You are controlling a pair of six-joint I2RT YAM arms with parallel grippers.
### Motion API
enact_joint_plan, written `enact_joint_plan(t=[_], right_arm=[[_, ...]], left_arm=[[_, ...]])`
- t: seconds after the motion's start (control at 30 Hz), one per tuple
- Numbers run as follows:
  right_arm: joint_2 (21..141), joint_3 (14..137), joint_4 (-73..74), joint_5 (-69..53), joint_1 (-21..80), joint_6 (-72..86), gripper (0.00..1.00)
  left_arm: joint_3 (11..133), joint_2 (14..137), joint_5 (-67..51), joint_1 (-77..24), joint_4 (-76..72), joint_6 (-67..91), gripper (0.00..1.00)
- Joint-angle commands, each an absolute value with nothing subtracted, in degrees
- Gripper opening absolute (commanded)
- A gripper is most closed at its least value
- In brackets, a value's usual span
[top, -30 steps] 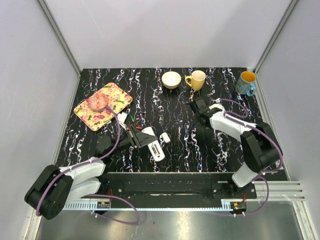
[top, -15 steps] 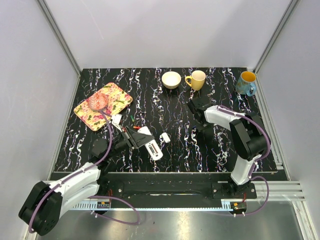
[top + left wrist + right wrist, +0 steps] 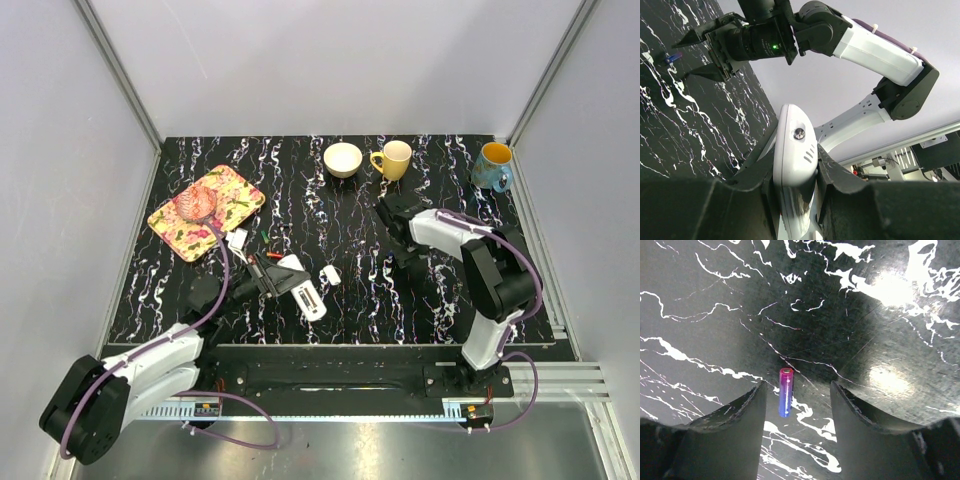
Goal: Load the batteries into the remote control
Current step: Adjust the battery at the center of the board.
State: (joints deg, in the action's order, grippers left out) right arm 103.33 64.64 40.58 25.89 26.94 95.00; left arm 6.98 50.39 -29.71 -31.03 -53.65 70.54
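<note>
My left gripper (image 3: 268, 279) is shut on the remote control (image 3: 303, 287), a slim white handset held near the table's middle left. In the left wrist view the remote control (image 3: 795, 150) sits clamped between both fingers (image 3: 840, 175). My right gripper (image 3: 387, 212) hangs open over the table right of centre. In the right wrist view a purple-blue battery (image 3: 785, 392) lies on the table between the spread fingers (image 3: 740, 420), closer to the left one and touching neither. The left wrist view also shows the right gripper (image 3: 690, 57) with the battery (image 3: 674, 58) at its tips.
A small loose white piece (image 3: 329, 274) lies right of the remote. A floral tray (image 3: 205, 211) sits at the left. Along the back stand a cream bowl (image 3: 343, 159), a yellow mug (image 3: 393, 159) and a blue mug (image 3: 493, 165). Small red and green bits (image 3: 270, 254) lie near the left gripper.
My right gripper has opened and lowered slightly over the battery lying on the table. The left arm has nudged the remote a little to the left, still gripped.
</note>
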Motion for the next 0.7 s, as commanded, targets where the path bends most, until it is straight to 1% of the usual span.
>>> enact_joint_plan(t=[0.0, 0.03, 0.13, 0.17, 0.23, 0.27, 0.33, 0.37, 0.47, 0.6, 0.63, 0.67], right_arm=[[98.4, 66.0, 43.9, 27.7, 27.4, 89.3, 0.59], [97.3, 66.5, 43.9, 28.3, 27.6, 87.5, 0.6], [93.7, 68.3, 39.0, 29.6, 27.7, 69.5, 0.59], [92.6, 68.5, 36.8, 28.4, 27.6, 55.9, 0.58], [92.1, 67.6, 31.7, 23.8, 27.6, 40.7, 0.59], [91.6, 65.7, 28.1, 19.5, 27.6, 30.7, 0.6], [90.7, 62.2, 21.7, 11.6, 27.3, 22.2, 0.63], [91.6, 61.4, 20.0, 6.6, 27.2, 17.3, 0.68], [96.7, 65.6, 25.5, 5.0, 27.3, 13.6, 0.71], [98.3, 65.7, 25.1, 5.8, 27.2, 12.0, 0.75], [98.5, 65.7, 24.8, 6.1, 27.2, 11.8, 0.81], [99.1, 66.4, 25.0, 6.8, 27.2, 11.0, 0.83]], left_arm=[[6.9, 50.3, -29.1, -30.9, -58.6, 71.0, 0.0], [6.9, 50.1, -29.0, -30.8, -58.3, 71.0, 0.0], [7.0, 49.0, -29.1, -30.8, -57.0, 70.7, 0.0], [6.9, 48.8, -29.0, -30.9, -56.6, 70.2, 0.0], [6.9, 48.0, -28.7, -30.9, -55.4, 69.8, 0.0], [6.8, 47.9, -28.4, -30.8, -55.1, 69.4, 0.0], [6.8, 48.0, -28.5, -30.8, -55.1, 68.9, 0.0], [6.7, 48.2, -28.5, -30.8, -55.1, 68.6, 0.0], [6.3, 49.0, -29.0, -30.9, -55.6, 68.4, 0.0], [6.6, 49.6, -30.2, -30.9, -56.2, 68.6, 0.0], [6.8, 49.5, -30.4, -30.9, -55.8, 68.6, 0.0], [6.9, 49.3, -30.5, -30.9, -55.5, 68.3, 0.0]])
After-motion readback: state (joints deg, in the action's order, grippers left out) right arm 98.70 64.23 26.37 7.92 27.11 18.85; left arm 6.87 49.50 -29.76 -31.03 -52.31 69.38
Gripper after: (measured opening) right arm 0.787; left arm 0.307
